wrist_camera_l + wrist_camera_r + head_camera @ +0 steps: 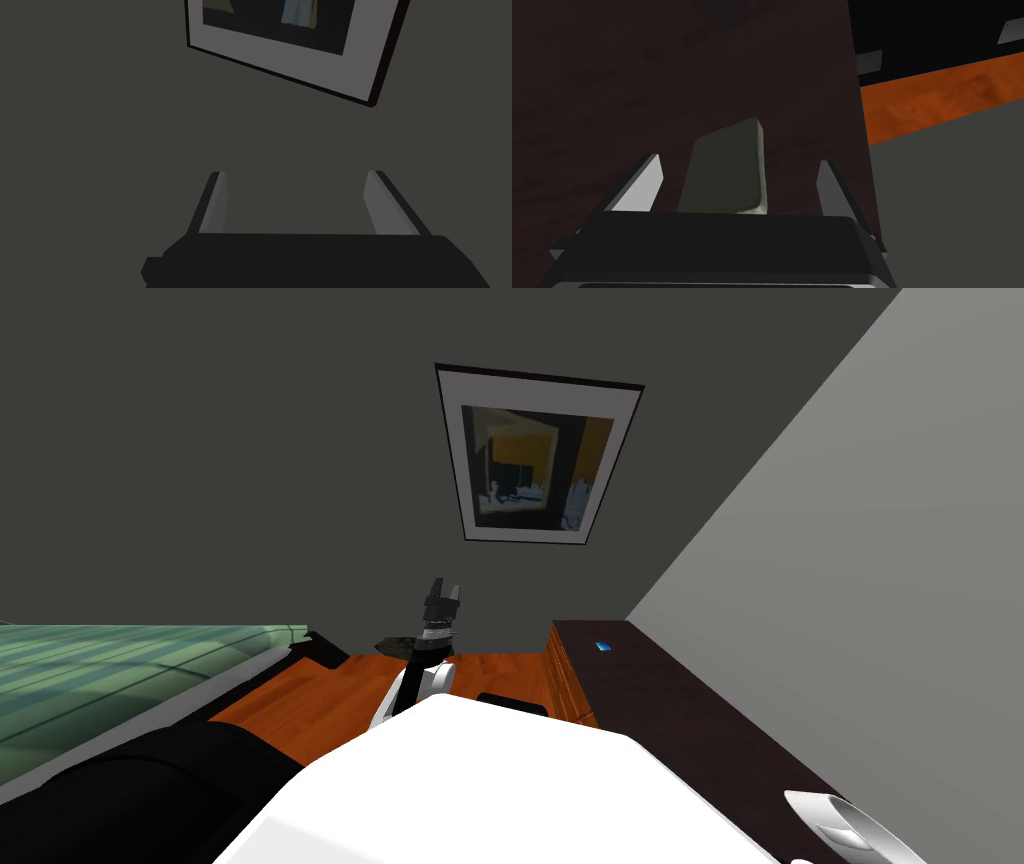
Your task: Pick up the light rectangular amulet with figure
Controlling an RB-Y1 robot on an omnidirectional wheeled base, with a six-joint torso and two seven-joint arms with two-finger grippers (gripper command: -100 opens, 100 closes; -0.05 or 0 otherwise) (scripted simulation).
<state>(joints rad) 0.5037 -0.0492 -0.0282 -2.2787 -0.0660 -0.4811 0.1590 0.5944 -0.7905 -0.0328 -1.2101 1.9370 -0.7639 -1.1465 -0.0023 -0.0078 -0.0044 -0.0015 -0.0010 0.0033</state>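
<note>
Head view: the left pincer (443,593) is raised at centre frame; a dark counter (680,708) runs along the lower right. Left wrist view: its fingers (216,205) stand spread apart, empty. Right wrist view: the pale amulet (724,172) lies on the counter between the right pincer (738,161) and its spread fingers, touching neither.

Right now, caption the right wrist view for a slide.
Open right gripper straddling a grey rectangular amulet on a dark brown top.

Amulet (724,170): thick rectangular slab, dull grey-green face, paler side edge, rounded corners, resting on dark brown dresser top (612,75), inward of its edge.
</note>
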